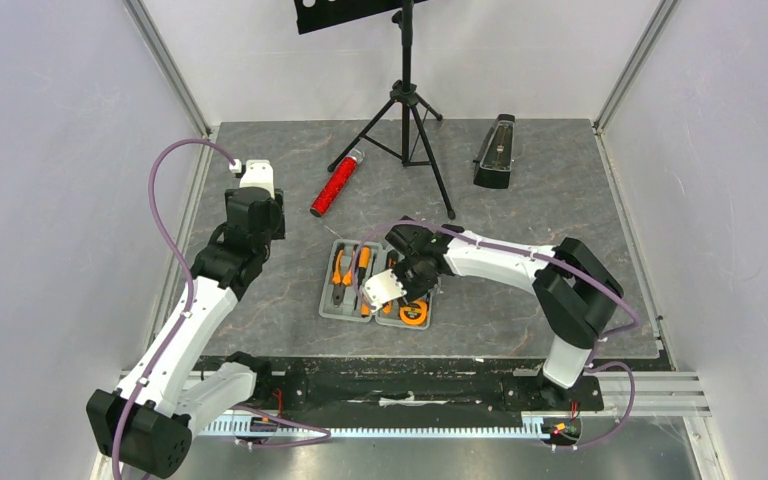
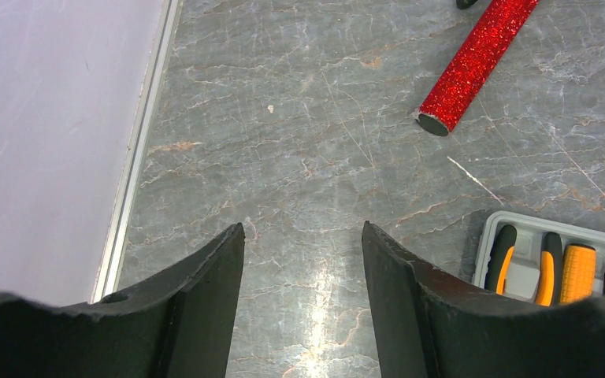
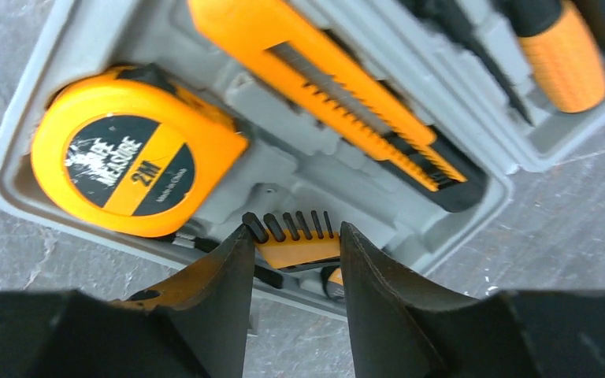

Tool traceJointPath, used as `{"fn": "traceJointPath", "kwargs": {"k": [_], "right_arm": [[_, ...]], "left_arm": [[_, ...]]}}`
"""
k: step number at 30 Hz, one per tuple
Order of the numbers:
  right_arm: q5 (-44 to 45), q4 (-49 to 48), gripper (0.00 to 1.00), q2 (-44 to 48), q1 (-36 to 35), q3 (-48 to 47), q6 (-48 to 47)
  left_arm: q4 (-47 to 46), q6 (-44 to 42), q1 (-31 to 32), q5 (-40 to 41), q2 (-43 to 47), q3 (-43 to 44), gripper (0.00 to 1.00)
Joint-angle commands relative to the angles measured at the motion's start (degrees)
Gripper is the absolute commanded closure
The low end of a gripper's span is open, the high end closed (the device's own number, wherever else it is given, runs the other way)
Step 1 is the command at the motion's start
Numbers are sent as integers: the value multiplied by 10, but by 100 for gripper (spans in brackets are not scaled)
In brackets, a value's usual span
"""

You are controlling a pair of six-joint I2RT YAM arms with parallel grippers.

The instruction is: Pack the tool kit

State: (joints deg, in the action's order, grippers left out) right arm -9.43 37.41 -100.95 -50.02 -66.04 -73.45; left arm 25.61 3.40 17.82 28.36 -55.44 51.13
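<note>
The grey tool kit case [image 1: 332, 312] lies open in the middle of the table, holding orange-and-black tools. In the right wrist view its recesses [image 3: 16, 181] hold a round tape measure [image 3: 126, 161], a utility knife [image 3: 339, 94] and a screwdriver handle [image 3: 563, 59]. My right gripper [image 3: 293, 228] is over the case's right-hand edge, its fingers pressed against both sides of a small orange bit holder [image 3: 303, 248] with a row of black bits. My left gripper [image 2: 303, 228] hovers open over bare table to the left of the case [image 2: 555, 223], with nothing between its fingers.
A red glittery cylinder [image 1: 336, 183] lies behind the case, also seen from the left wrist [image 2: 476, 63]. A black tripod stand [image 1: 407, 110] stands at the back centre and a black metronome [image 1: 495, 152] at the back right. Walls enclose the table on the left, right and rear.
</note>
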Motion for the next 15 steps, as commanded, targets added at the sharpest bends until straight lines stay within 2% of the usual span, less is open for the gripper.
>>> {"fn": "traceJointPath", "kwargs": {"k": [1,5,10,12,15], "right_arm": [[-22,-27,66,32,1,-34,46],[-10,-66,70,72,3,-30,139],[57,-106,78,106,19,-25,334],[98,-102,80,111,32,-29,413],[157,-65,79,114,60,-36,537]], "left_arm": [[-26,-17,3,6,13,-4,37],[-27,-17,3,4,14,-4,37],[-27,-16,2,2,15,-4,38],[-27,-15,2,1,15,-3,38],[-27,-15,3,-2,11,-3,38]]}}
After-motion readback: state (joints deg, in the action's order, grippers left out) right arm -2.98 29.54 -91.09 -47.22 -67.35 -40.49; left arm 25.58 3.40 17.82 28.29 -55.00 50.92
